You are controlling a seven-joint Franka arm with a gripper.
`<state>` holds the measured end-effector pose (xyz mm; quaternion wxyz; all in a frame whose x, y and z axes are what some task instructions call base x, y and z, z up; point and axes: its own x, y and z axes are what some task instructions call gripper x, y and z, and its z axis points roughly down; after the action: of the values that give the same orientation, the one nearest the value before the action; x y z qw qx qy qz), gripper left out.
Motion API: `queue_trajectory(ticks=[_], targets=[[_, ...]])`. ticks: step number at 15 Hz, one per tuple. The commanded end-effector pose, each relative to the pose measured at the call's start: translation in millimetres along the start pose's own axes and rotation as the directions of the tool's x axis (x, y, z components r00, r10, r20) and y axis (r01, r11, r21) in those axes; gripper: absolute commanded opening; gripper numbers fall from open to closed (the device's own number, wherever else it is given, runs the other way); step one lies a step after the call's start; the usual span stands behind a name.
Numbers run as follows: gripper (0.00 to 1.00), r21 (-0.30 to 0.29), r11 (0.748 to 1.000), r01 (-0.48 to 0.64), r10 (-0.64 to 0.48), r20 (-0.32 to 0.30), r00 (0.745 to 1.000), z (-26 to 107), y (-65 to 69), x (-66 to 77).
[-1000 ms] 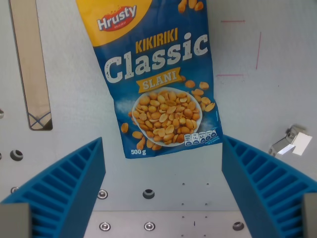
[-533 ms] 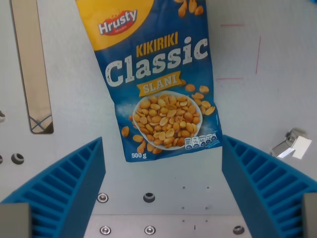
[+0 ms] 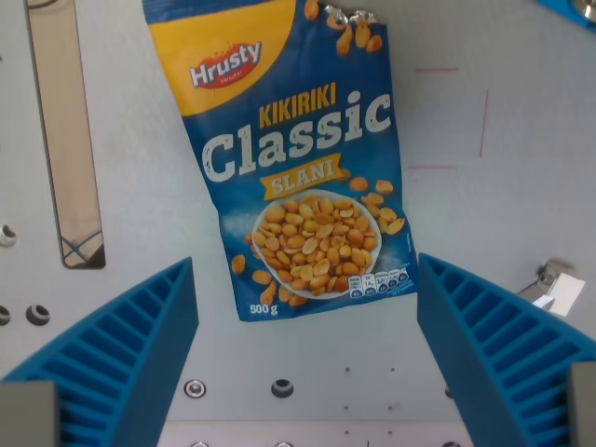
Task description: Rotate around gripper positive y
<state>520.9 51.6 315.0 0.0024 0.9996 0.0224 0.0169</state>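
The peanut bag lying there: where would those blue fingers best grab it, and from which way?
The peanut bag lies flat on the table, slightly tilted. Probably best to come straight down and pinch up a fold of it near the bottom edge, which is nearest the open gripper. The blue fingers stand less far apart than the bag is wide.

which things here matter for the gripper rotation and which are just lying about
Job in hand:
- gripper, jaws open, holding nothing

Just lying about:
- peanut bag, flat on the table between the fingers' line of sight
- small metal clip, at the wrist view's right
- long slot in the table, at the wrist view's left
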Motion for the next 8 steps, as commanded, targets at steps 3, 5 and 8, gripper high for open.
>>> queue_trajectory(ticks=[3,5,8], targets=[[1.00,-0.002,1.000,0.000,0.000,-0.214,0.977,1.2,0.5,-8.6],[1.00,-0.002,1.000,0.000,-0.001,-0.240,0.971,1.2,0.5,-8.6],[1.00,-0.002,1.000,0.000,-0.001,-0.278,0.960,1.2,0.5,-8.6]])
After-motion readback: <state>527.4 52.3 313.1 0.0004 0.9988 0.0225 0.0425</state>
